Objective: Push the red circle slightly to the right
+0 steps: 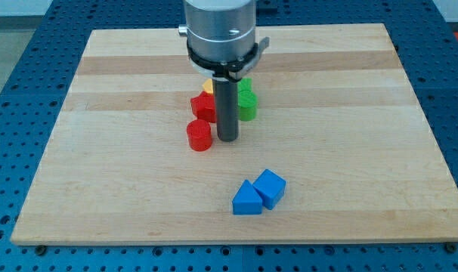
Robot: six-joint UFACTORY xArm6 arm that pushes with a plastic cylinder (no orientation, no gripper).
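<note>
Camera view is showing a pale wooden board [350,151] lying on a blue perforated bench, with the arm's grey housing [220,30] hanging down from the board's far edge. My tip [227,140] is resting on the wood near the board's middle, slightly toward the far edge. The rod is a plain end with nothing to open or close, and it is gripping nothing. The red circle [199,136] is sitting just beside my tip, on the side toward the board's left edge, so close that I cannot tell whether they are touching. Another red block [202,106] is standing just behind the circle, toward the far edge. A green block [246,102] is standing on the rod's other side, toward the right edge, and a yellow block [207,85] is peeking out behind the rod, mostly hidden. Well apart from this cluster, toward the near edge, a blue triangle [246,199] and a blue cube-like block [270,187] are lying touching each other.
</note>
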